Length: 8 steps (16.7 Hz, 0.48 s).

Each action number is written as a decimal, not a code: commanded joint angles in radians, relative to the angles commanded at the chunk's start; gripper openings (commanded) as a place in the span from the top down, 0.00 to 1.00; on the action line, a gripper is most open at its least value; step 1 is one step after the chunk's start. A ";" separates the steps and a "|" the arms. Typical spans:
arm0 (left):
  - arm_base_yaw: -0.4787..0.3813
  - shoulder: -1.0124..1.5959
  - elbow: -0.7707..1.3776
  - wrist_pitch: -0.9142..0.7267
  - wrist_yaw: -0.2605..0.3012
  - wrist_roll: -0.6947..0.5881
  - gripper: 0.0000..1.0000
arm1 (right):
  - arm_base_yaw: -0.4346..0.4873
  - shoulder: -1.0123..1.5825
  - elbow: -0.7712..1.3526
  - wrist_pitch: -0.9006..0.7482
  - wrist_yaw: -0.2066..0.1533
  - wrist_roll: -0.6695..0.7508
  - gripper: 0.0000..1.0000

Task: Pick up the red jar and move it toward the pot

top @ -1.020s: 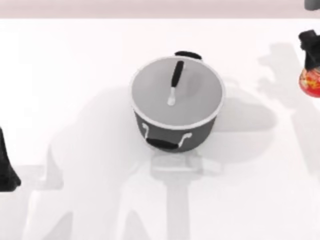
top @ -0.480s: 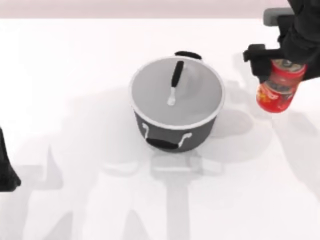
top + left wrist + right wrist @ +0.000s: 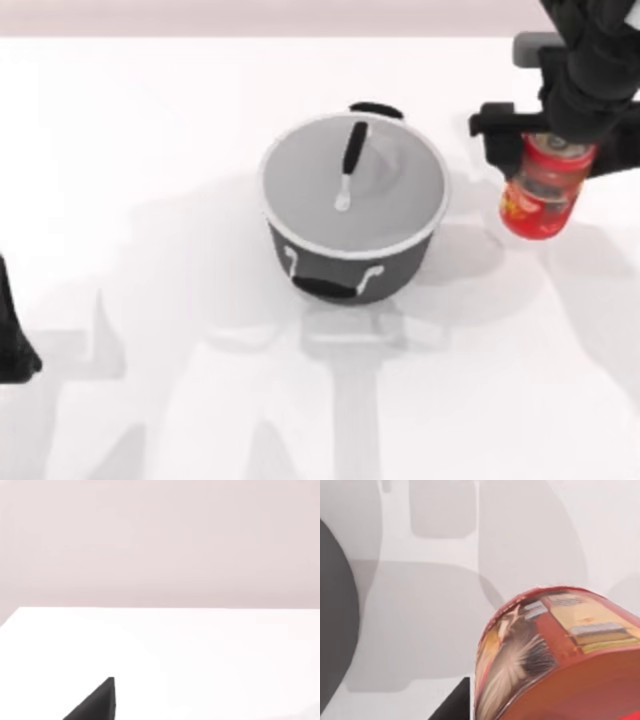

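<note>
Right now, the scene by its parts:

Red jar: carried in the air at the right side of the surface, to the right of the pot and near it but not touching. Its lid end is up in the grip and its body hangs below, tilted a little. The right wrist view shows the label close up, with bare surface under it.

Right pincer: closed on the top of the jar, fingers on either side of the lid end. Holding it from above, I judge, leaves the bottom free to be set down.

Pot: stands near the middle of the surface with its lid on, the black lid handle on top, one side handle at the far side and one at the near side. Its dark wall shows at the edge of the right wrist view.

Left arm: parked at the left edge, well apart from the pot. Only a dark corner shows in its wrist view, so I cannot tell how its pincer stands.

Stage: the pick-up looks done and the carry is under way; a gap remains.

Next move: lower the jar and set it down to the right of the pot.

Risk: the tilted jar could knock the rim.
</note>
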 joint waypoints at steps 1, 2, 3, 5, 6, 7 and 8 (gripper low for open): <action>0.000 0.000 0.000 0.000 0.000 0.000 0.00 | 0.002 0.003 -0.009 0.014 0.001 -0.002 1.00; 0.000 0.000 0.000 0.000 0.000 0.000 0.00 | 0.003 0.009 -0.022 0.036 0.001 -0.003 1.00; 0.000 0.000 0.000 0.000 0.000 0.000 0.00 | 0.004 0.015 -0.038 0.063 0.001 -0.004 1.00; 0.000 0.000 0.000 0.000 0.000 0.000 0.00 | 0.003 0.032 -0.071 0.118 0.003 -0.003 1.00; 0.000 0.000 0.000 0.000 0.000 0.000 0.00 | 0.002 0.043 -0.089 0.142 0.003 -0.002 1.00; 0.000 0.000 0.000 0.000 0.000 0.000 0.00 | 0.002 0.052 -0.106 0.161 0.003 -0.001 1.00; 0.000 0.000 0.000 0.000 0.000 0.000 0.00 | 0.002 0.058 -0.114 0.170 0.003 -0.001 1.00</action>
